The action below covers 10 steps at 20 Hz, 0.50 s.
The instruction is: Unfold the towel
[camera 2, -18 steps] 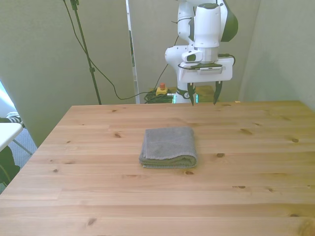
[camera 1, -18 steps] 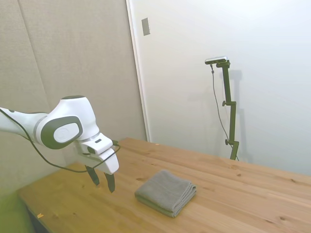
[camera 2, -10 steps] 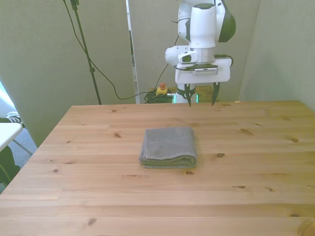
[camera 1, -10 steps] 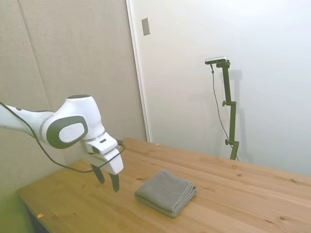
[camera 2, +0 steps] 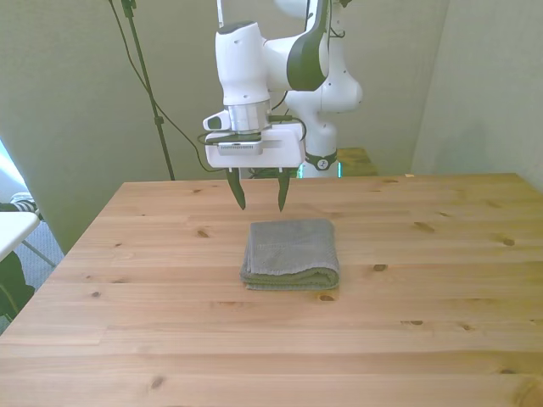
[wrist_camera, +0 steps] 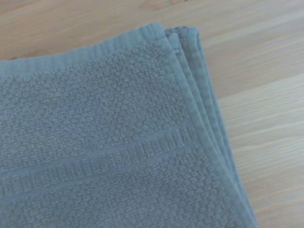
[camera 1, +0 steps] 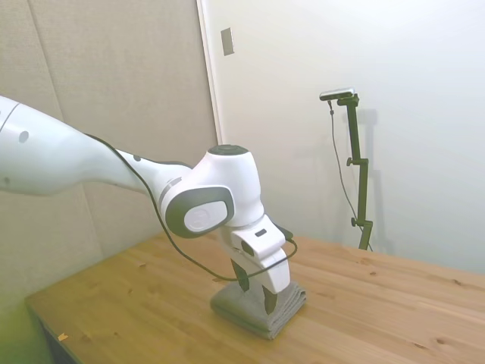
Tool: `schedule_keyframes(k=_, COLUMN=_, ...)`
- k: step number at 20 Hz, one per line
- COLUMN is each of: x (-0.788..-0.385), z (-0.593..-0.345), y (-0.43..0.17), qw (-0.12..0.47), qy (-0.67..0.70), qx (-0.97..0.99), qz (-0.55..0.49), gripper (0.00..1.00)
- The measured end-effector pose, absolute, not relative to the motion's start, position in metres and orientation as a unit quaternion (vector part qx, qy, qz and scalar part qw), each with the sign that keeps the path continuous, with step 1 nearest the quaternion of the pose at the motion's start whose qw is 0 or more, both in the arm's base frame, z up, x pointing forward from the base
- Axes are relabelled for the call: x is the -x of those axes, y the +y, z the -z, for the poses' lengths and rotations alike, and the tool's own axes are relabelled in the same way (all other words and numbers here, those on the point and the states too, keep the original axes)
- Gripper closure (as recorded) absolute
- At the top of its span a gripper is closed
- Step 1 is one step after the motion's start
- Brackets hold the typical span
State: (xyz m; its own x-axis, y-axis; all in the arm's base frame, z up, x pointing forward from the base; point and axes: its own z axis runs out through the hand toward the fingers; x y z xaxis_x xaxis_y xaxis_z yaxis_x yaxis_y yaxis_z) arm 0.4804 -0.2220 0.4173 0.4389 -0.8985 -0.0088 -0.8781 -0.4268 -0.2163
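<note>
Hanging spread and empty, the claw (camera 2: 258, 197) hovered above the folded towel's (camera 2: 291, 253) far corner on the worktop (camera 2: 424, 322).

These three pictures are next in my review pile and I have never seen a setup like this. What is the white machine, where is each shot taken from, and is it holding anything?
The white machine is a robot arm; at its end is a two-fingered claw. One picture is taken from off to the side of the wooden table, one from across the table, and the close-up comes from a camera on the arm's wrist looking down.

On the table lies a folded grey towel, its layered edges stacked at one corner, as the wrist close-up shows well. Nothing else lies on the table.

The claw holds nothing. Its fingers are open and point down just above the towel's far corner on the front view's left. In the side view it hangs in front of the towel.
</note>
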Motion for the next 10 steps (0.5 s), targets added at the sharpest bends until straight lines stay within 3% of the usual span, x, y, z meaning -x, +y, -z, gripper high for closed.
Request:
schedule_keyframes(k=5, x=-0.461, z=-0.388, y=-0.225, qw=0.135, qy=0.513, qx=0.847, qz=0.039, gripper=0.0)
schedule_keyframes(k=10, x=-0.457, z=-0.378, y=-0.234, qw=0.155, qy=0.515, qx=0.841, qz=0.054, gripper=0.0)
